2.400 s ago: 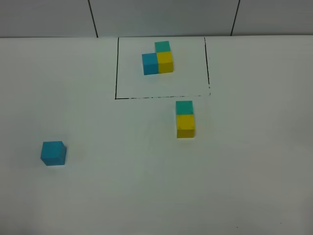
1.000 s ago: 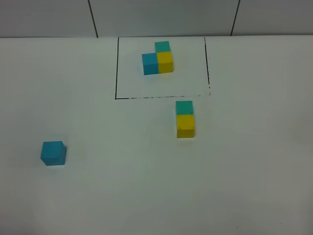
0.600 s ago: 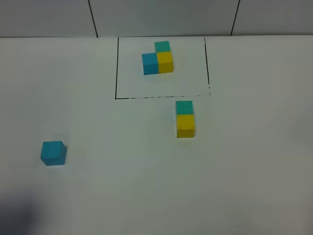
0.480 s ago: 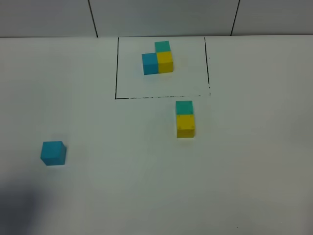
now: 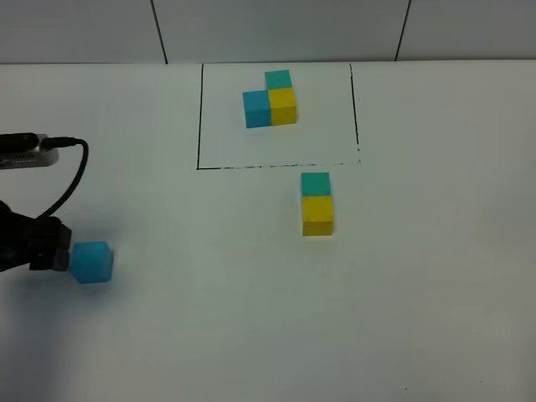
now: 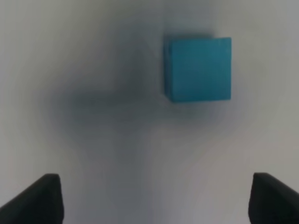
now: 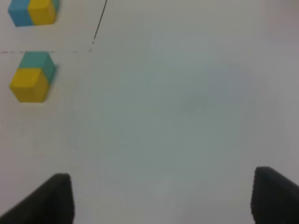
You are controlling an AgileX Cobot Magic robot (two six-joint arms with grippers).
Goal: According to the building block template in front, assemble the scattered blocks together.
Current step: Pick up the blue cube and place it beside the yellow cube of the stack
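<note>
The template [image 5: 270, 99], a teal, yellow and blue cluster inside a black-lined rectangle [image 5: 198, 126], sits at the table's back; it also shows in the right wrist view [image 7: 32, 10]. A teal cube [image 5: 316, 183] and a yellow cube [image 5: 317, 214] touch each other just in front of the frame, also seen by the right wrist [image 7: 29, 84]. The sky-blue cube [image 5: 90, 261] lies alone at the left. My left gripper [image 5: 52, 249] is just left of it, open and empty [image 6: 159, 200], with the cube [image 6: 198, 69] ahead of its fingers. My right gripper [image 7: 163, 200] is open and empty, over bare table.
The white table [image 5: 251, 335] carries all the blocks. A black cable [image 5: 74, 172] and part of the left arm hang over the table's left edge. A wall with dark seams [image 5: 159, 33] runs behind the table.
My left arm has come into view from the left edge and its gripper now stands beside the sky-blue cube. None of the cubes has moved.
</note>
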